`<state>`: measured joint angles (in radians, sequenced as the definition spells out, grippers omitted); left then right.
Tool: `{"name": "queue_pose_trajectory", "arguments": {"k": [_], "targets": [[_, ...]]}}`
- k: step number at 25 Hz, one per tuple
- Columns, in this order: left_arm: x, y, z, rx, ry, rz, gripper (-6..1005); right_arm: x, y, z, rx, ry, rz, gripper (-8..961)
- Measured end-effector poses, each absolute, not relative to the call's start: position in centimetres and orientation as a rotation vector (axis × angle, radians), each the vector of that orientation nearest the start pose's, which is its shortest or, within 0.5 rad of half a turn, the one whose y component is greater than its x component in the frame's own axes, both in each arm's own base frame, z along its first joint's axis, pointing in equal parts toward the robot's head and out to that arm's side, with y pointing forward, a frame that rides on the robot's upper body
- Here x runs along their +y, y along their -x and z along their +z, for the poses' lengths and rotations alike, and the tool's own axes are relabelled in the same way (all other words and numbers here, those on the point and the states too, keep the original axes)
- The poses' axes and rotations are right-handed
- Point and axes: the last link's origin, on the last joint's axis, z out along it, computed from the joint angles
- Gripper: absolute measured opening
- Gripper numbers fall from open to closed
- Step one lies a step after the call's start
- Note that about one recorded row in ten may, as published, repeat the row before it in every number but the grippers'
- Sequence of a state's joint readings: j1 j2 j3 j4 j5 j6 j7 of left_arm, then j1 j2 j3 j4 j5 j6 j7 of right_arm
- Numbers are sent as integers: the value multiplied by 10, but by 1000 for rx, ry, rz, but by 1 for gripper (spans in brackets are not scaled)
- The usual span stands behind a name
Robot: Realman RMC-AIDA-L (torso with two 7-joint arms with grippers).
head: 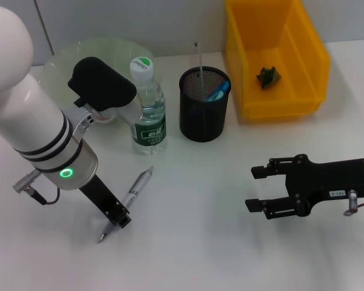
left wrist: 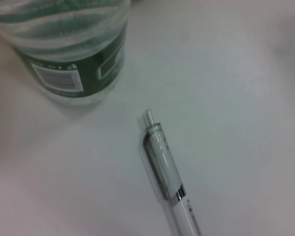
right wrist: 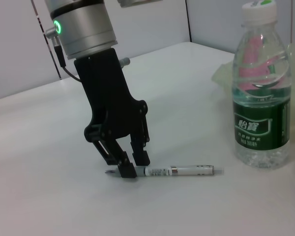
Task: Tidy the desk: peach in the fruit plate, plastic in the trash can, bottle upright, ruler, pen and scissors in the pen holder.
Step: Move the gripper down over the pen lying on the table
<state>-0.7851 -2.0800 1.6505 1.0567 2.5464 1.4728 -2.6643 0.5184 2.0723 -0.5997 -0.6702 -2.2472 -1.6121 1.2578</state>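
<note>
A silver pen (head: pixel 136 193) lies on the white desk, its clip end showing in the left wrist view (left wrist: pixel 162 160). My left gripper (head: pixel 117 219) stands down on the pen's tip end; in the right wrist view its fingers (right wrist: pixel 127 170) are part open at the pen (right wrist: pixel 182 171). The water bottle (head: pixel 148 112) stands upright just behind. The black mesh pen holder (head: pixel 204 106) holds a clear ruler (head: pixel 198 60) and a blue handle (head: pixel 221 90). Green crumpled plastic (head: pixel 267 76) lies in the yellow bin (head: pixel 291 100). My right gripper (head: pixel 259 189) hangs open at right. My left arm hides the peach.
The pale green fruit plate (head: pixel 60 63) sits at the back left, largely covered by my left arm. The bottle (left wrist: pixel 73 49) is only a short way from the pen's clip end. Bare desk lies between my two grippers.
</note>
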Motion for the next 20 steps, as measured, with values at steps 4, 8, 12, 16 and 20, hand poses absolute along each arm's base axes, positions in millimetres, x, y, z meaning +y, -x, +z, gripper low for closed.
{"name": "queue_pose_trajectory", "arguments": {"k": [4, 8, 12, 16, 20], "targets": [[350, 167, -68, -864, 2692, 787, 341, 309, -291, -1, 517, 2852, 459, 752], [350, 167, -68, -864, 2692, 787, 314, 309, -291, -1, 517, 2852, 459, 752], [350, 167, -68, -864, 2692, 788, 321, 309, -291, -1, 517, 2852, 459, 752], [350, 166, -66, -863, 2684, 800, 321, 309, -291, -1, 517, 2852, 459, 751], [351, 167, -66, -858, 2673, 811, 320, 309, -291, -1, 517, 2852, 459, 751]]}}
